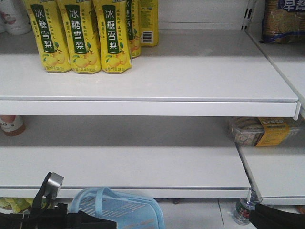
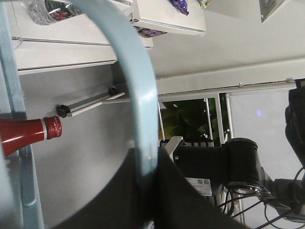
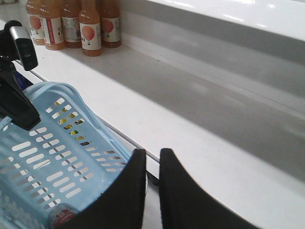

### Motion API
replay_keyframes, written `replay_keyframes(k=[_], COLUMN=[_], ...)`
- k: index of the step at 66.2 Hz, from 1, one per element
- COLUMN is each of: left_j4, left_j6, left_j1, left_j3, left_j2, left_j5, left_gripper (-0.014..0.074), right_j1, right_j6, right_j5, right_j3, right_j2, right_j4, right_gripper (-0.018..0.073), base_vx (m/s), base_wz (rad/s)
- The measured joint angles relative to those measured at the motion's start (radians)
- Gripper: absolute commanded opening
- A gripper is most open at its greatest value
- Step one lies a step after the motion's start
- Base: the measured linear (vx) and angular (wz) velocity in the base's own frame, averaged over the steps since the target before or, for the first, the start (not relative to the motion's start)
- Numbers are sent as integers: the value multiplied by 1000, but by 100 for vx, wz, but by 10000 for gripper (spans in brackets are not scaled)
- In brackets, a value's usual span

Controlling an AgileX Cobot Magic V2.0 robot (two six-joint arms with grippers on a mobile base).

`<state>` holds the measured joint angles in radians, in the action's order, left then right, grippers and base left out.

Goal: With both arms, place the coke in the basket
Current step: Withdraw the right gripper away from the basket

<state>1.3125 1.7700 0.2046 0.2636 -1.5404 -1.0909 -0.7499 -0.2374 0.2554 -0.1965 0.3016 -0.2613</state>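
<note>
White store shelves [image 1: 143, 76] fill the background. Left gripper [image 2: 147, 191] clamps the basket [image 3: 52, 167] handle [image 2: 138, 95]; right gripper [image 3: 152, 181] nearly closed, empty. Coke [image 3: 62, 215] lies inside the basket.

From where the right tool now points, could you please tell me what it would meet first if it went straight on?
Probably the white shelf just ahead of the right tool; the basket lies off to its left. Depth is unclear.

From my front-facing view I read the white characters 冰糖雪梨 printed vertically on the green label panels of the yellow pear-drink bottles [image 1: 78, 36] on the upper shelf [image 1: 190, 71]; all other labels are illegible.
</note>
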Motion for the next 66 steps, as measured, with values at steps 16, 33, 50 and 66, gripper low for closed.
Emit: replay_keyframes(k=[16,33,50,66], left_j4=[0,0,0,-17], left_j6=[0,0,0,12], left_j1=[0,0,0,0], left_j3=[0,0,0,-14], left_j2=[0,0,0,3], left_j5=[0,0,0,0], left_gripper=[-6,-6,-6,-6], right_j1=[0,0,0,0], right_j6=[0,0,0,0], right_j5=[0,0,1,2], right_j3=[0,0,0,0], right_j2=[0,0,0,0], right_j4=[0,0,0,0], right_gripper=[-9,-9,-9,-9], base_vx=[0,0,0,0], base_wz=[0,0,0,0])
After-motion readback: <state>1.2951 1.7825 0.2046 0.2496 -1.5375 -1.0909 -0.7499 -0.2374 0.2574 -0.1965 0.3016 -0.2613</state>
